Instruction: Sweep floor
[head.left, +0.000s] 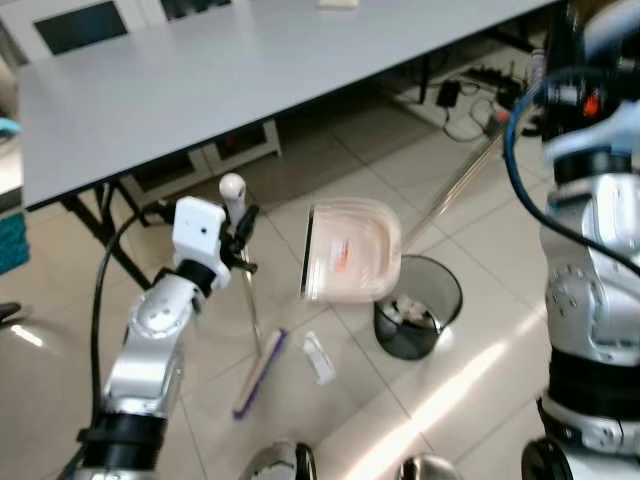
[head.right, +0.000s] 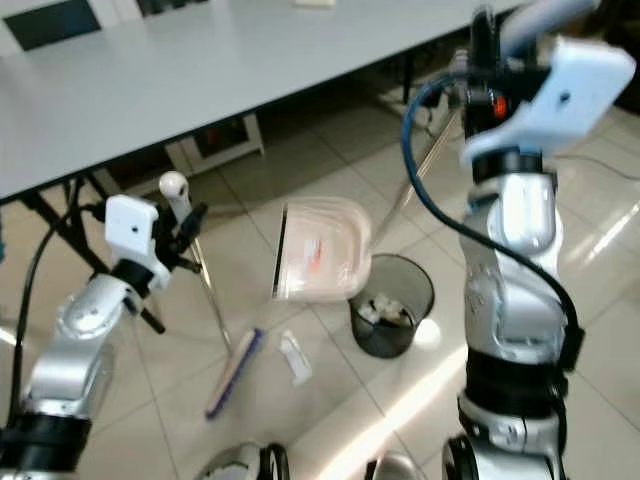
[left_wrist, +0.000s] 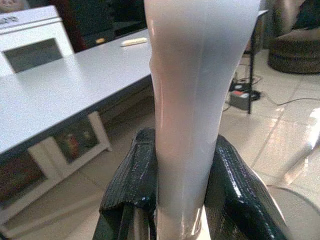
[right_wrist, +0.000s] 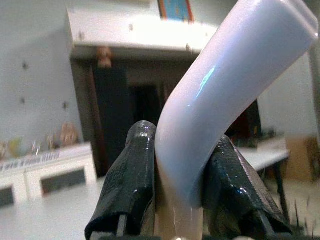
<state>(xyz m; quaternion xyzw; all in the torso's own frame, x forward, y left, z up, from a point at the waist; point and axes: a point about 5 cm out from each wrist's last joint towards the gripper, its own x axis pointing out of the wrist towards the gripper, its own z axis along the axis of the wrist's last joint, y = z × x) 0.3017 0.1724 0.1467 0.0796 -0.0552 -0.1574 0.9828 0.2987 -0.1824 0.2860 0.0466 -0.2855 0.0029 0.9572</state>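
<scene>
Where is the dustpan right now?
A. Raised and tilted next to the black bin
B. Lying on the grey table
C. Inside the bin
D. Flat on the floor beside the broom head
A: the dustpan is lifted off the tiles on its long handle, held by the right gripper, and hangs tilted just beside the black bin, while the broom head rests on the floor.

Glossy pale floor tiles (head.left: 470, 390) mirror sunlight beneath my brushed silver metal arms. The dustpan (head.left: 350, 250) looks translucent, smooth plastic; its handle (right_wrist: 225, 85) shines between my rubbery black fingers (right_wrist: 132, 175). The table (head.left: 200, 80) is matt grey, the bin (head.left: 420, 305) dark mesh.
</scene>
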